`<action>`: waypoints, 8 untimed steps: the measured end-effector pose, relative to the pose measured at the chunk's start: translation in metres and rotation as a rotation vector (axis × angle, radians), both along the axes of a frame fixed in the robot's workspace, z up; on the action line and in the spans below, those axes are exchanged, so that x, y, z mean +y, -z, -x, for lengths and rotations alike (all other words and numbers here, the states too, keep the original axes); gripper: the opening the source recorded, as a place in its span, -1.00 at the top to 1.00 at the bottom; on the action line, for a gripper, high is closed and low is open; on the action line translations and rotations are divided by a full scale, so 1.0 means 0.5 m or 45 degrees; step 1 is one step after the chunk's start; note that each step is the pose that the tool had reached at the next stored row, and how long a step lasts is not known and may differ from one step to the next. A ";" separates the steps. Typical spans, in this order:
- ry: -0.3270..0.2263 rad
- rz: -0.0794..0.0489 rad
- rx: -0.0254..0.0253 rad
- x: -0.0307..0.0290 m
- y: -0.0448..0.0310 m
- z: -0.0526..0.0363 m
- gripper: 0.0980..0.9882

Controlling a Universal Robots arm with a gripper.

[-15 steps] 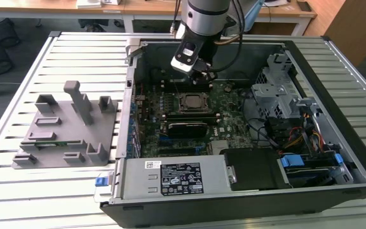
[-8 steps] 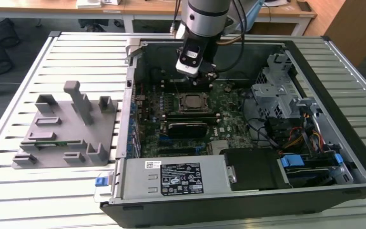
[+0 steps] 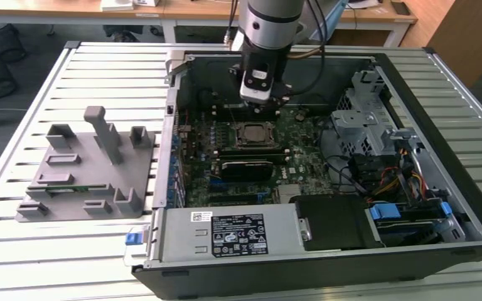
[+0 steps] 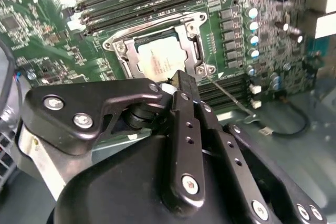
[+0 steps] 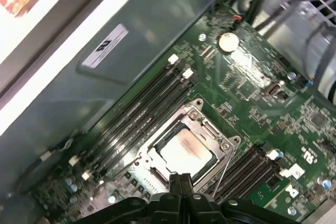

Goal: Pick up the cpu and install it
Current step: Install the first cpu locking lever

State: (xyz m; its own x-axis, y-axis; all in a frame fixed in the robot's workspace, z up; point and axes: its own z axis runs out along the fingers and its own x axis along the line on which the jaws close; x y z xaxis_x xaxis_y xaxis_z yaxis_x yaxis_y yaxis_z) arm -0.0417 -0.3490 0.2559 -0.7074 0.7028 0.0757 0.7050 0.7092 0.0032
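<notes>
Place: robotics lab or workshop
Landmark: open computer case (image 3: 325, 157) on a slatted metal counter (image 3: 98, 69)
Beside the case: grey fixture block (image 3: 90, 169)
Behind the counter: wooden desks (image 3: 182, 9)

In the second wrist view the gripper (image 4: 181, 85) covers the cpu's (image 4: 160, 60) lower edge. In the first wrist view its fingertips (image 5: 180, 182) hide the chip's near corner. In the exterior view, you see the arm (image 3: 270, 25) cut off at top.

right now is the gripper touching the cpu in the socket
Apart. In the first wrist view the gripper has its fingertips pressed together, empty, short of the cpu, which sits in the socket.
</notes>
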 end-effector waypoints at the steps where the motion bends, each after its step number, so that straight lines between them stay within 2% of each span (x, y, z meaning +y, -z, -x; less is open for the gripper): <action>1: -0.023 0.000 0.0000 0.000 0.000 0.000 0.98; 5: -0.110 0.000 0.0000 0.000 0.001 0.000 0.98; 8: -0.144 0.000 -0.0004 0.000 0.001 0.001 0.98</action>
State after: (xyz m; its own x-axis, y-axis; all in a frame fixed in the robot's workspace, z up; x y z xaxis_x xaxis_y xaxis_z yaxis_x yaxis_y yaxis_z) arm -0.0422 -0.3490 0.2554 -0.7821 0.6186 0.0755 0.6206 0.7841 0.0035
